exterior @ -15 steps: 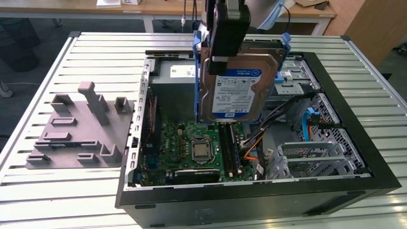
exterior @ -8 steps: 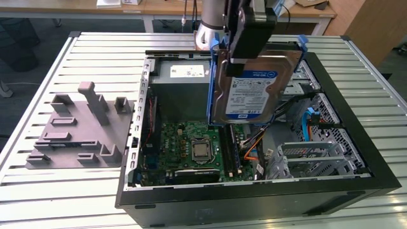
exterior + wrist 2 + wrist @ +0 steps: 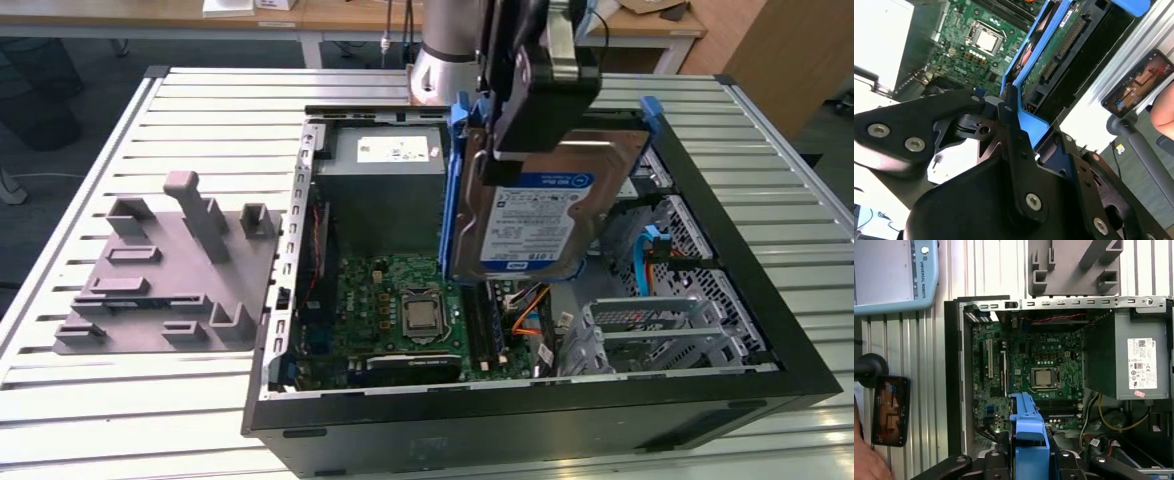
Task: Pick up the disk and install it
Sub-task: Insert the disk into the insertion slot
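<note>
One disk [image 3: 534, 225] is hanging upright just below the one claw [image 3: 514, 140], which is pinching the blue plastic carrier framing it. In the second wrist view the black fingers [image 3: 1006, 117] are pressing on the carrier's edge, and the disk's green circuit side is showing beyond them. The disk's silver-grey face with its white-and-blue label is facing the exterior view.

Directly beneath the claw, one black case [image 3: 534, 430] is lying open on one slatted metal table [image 3: 134, 400]. Inside it, one green board [image 3: 387, 300] with one square silver chip [image 3: 424, 316] is sitting below and to one side of the claw. One plain grey power box [image 3: 387, 170] with a white sticker is standing close beside the disk. One perforated metal cage [image 3: 667, 320] is lying on the disk's other side. Well apart from the claw, outside the case, one matte grey fixture [image 3: 147, 290] with slots and upright posts is resting on the table.

The frame's edge is cutting off the claw's upper body in the exterior view. The hanging disk is hiding part of the board and the bay behind it. One phone [image 3: 890, 410] on a stand is showing something too small to make out, and a person's hand [image 3: 866, 462] beside it is cut off at the edge.
</note>
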